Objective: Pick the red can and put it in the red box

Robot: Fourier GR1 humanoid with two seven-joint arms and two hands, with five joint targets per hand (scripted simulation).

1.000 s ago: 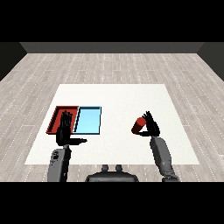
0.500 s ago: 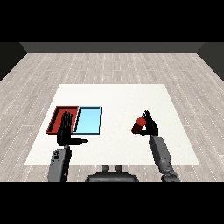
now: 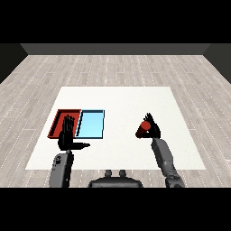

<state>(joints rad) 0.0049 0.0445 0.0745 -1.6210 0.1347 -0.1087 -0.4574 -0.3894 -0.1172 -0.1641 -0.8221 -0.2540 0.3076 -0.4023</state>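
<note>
Red can (image 3: pixel 144 129): upright, its round top turned toward the head view, at the right side of the white desk (image 3: pixel 122 97), well apart from both trays. Not yet held: the right hand (image 3: pixel 152 130) open beside it on the right, fingers still extended; can standing on the desk.

Red tray (image 3: pixel 59 118): leftmost on the desk, touching the light blue tray (image 3: pixel 92 124) along one long side. Between can and goal, then, the whole blue tray.

Left hand (image 3: pixel 66 136): open, fingers straight and pointing away, thumb out to the side, holding nothing, hanging over the near edge of the red tray and covering part of it.

Likely trouble, as a judgement only:
- Long carry across the desk with the can; possible slip within the fingers.
- Release too early on the way left; can ending in the blue tray instead of the red.
- Left hand in the way over the red tray; possible bump of hand against hand, or can against fingers, unless drawn back.
- Can set down on a tray rim and rolling off.

Count: one red can, one red tray, one light blue tray, one desk, two hands.
</note>
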